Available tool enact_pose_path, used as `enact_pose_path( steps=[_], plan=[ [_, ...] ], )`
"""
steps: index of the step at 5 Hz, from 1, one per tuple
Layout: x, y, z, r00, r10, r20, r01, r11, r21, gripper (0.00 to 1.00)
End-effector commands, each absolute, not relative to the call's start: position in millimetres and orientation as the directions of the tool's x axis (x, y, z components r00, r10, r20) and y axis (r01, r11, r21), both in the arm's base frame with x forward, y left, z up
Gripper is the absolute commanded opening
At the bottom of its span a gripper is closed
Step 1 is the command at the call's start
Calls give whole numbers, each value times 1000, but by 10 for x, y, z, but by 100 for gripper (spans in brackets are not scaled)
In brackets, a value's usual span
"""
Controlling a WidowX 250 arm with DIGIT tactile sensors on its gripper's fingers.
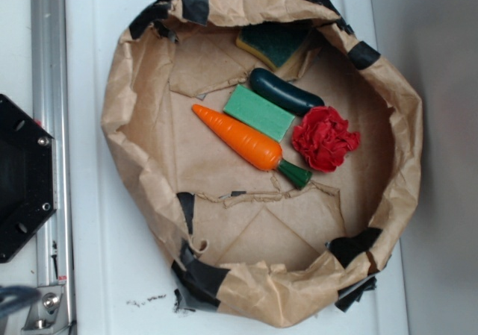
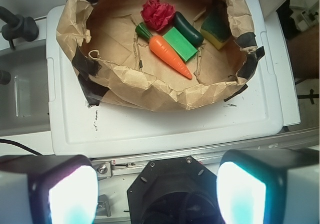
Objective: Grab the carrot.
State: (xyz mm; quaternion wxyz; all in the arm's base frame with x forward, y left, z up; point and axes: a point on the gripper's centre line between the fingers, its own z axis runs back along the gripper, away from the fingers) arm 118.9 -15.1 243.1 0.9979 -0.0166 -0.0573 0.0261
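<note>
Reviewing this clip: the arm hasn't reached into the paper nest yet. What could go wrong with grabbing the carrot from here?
1. The carrot lies against the green block, so a closing gripper may catch or shove the block.
2. Its stem sits close to the red cloth ball, which could snag.
3. The raised paper wall may foul a low approach.

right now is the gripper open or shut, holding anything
gripper: open, holding nothing; glossy orange toy carrot lies untouched in the brown paper-lined basket
</note>
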Motion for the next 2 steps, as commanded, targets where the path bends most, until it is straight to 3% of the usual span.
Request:
enact_pose_path(
  steps=[1, 2],
  plan=[
    [1189, -151, 2431, 992, 54, 114, -50, 998, -36, 100],
    [1689, 30, 1998, 979, 33, 200, -33, 999, -4, 100]
  ],
)
